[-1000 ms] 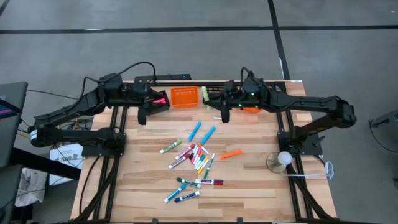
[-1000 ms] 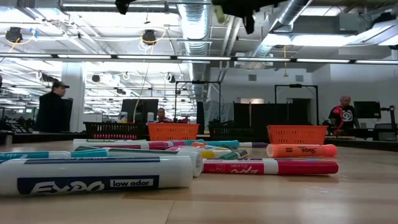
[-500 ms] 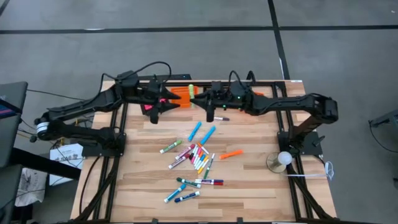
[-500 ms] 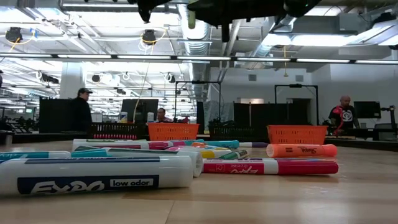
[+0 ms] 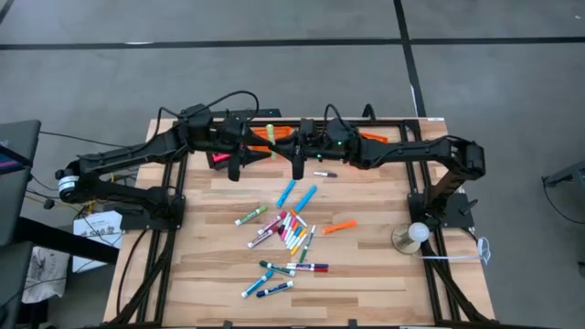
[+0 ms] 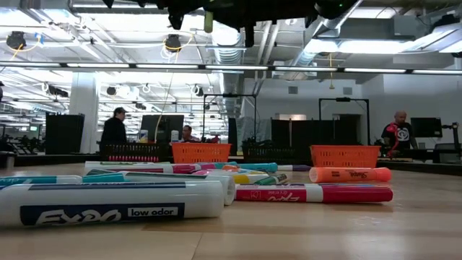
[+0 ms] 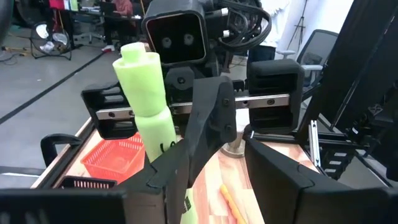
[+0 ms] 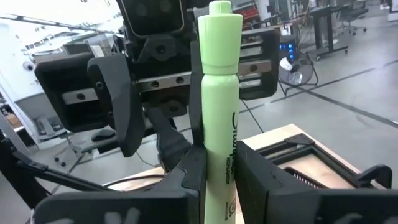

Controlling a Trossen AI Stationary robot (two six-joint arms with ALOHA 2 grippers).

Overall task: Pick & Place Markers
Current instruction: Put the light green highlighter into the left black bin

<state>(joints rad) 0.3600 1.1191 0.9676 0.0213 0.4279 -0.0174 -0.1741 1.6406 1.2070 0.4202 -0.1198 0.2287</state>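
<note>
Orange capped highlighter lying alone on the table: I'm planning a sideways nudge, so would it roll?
The orange capped highlighter would probably roll: its barrel looks round and lies flat on the smooth wooden table. It seems rigid and light, being short moulded plastic.

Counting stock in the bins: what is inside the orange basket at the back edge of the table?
Cannot tell. From above, both arms cover most of the orange basket; the low view shows only its mesh side. The right gripper holds a green marker.
</note>
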